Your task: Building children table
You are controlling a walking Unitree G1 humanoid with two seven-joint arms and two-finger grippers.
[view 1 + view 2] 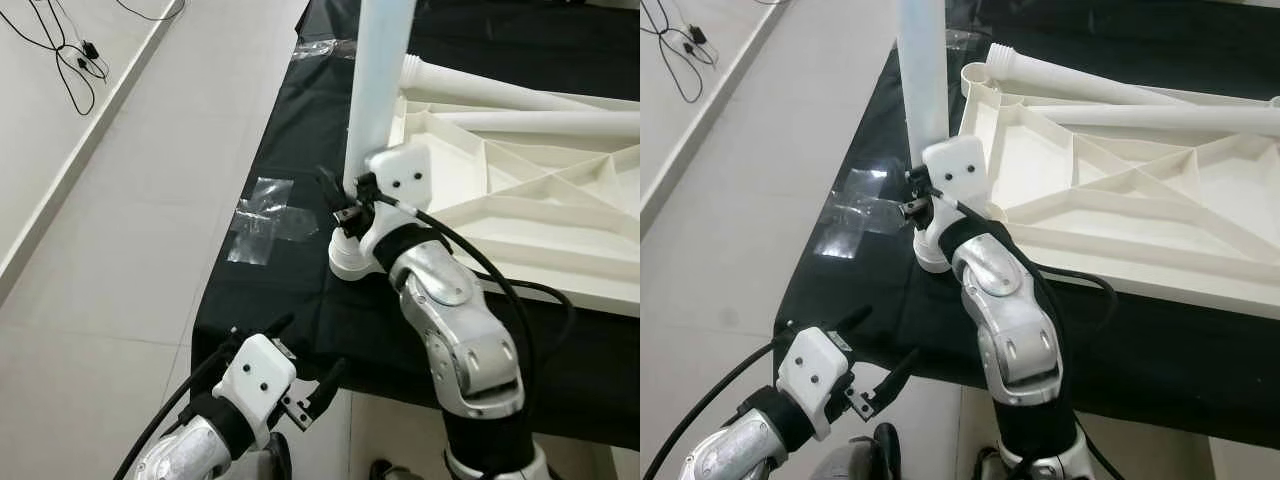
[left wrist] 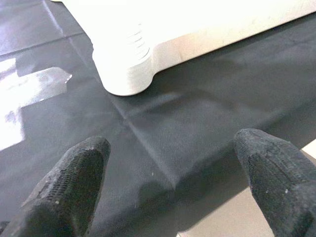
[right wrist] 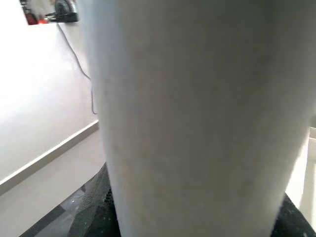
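R gripper [image 1: 350, 205] is clamped on the upright white leg [image 1: 378, 80], low down, just above the corner socket [image 1: 352, 262] of the upside-down tabletop [image 1: 520, 200] lying on the black cloth [image 1: 300, 130]. L gripper [image 1: 300, 380] hangs open near the cloth edge. Leg looks like light, stiff, smooth plastic w/ a slippery feel; grip near the base for twisting.
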